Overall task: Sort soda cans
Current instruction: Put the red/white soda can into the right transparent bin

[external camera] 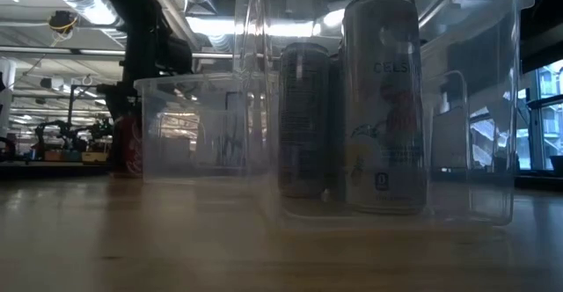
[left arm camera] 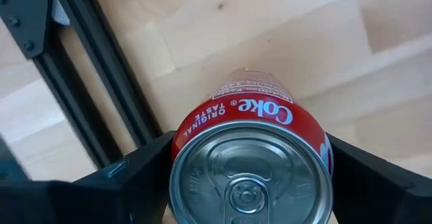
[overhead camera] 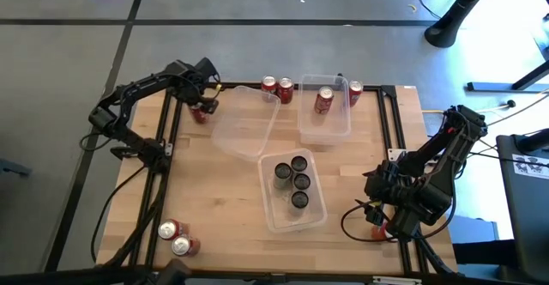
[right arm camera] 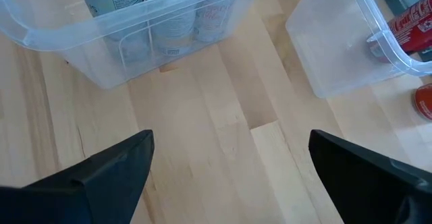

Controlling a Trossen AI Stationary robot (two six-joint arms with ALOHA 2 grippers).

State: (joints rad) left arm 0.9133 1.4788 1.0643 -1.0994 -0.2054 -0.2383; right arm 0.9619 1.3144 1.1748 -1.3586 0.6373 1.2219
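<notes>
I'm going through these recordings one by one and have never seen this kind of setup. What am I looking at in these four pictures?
Two dark robot arms work at a wooden table, sorting drink cans into clear plastic bins. One picture looks straight down, one looks level from the tabletop, and one comes from each arm's wrist. From above, the near bin holds four dark cans, the far right bin holds one red can, and the far left bin looks empty. More red cans stand loose along the far edge and at the near left corner. The left claw has its fingers on both sides of a red Coke can; a firm grip is not certain. The right claw hangs open, holding nothing.
</notes>
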